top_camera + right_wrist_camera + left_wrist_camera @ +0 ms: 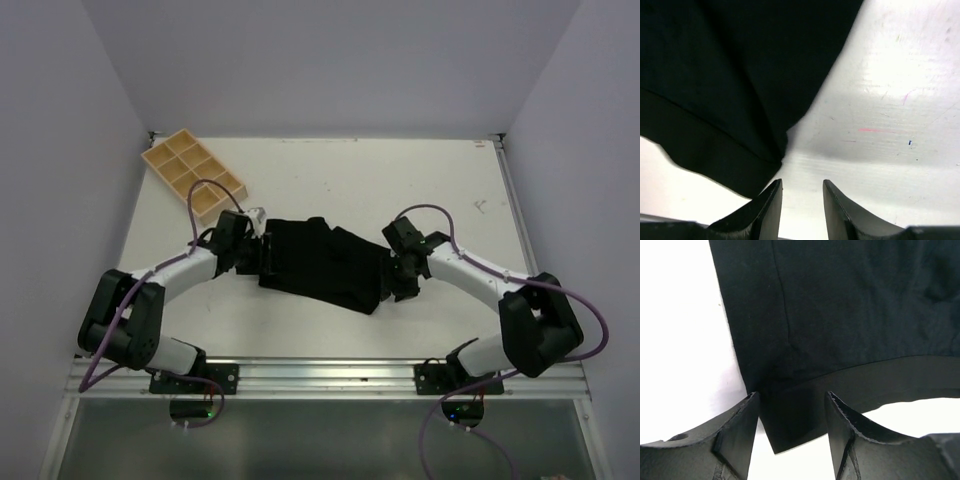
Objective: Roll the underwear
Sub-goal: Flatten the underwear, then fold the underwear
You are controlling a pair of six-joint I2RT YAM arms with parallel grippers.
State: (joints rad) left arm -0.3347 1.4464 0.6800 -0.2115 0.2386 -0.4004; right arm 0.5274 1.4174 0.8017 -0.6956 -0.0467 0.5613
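The black underwear (325, 262) lies spread flat mid-table, slanting down from left to right. My left gripper (263, 256) is at its left edge and my right gripper (398, 277) at its right edge. In the left wrist view the left gripper (792, 396) is open, and a corner of the underwear's waistband (785, 422) lies between its fingers without being pinched. In the right wrist view the right gripper (801, 184) is open over bare table. The underwear (730, 75) ends just beside its left finger (771, 205).
A wooden tray (193, 172) with several compartments sits at the back left corner of the white table (400, 180). Purple cables loop over both arms. Walls close in the table on the left, back and right.
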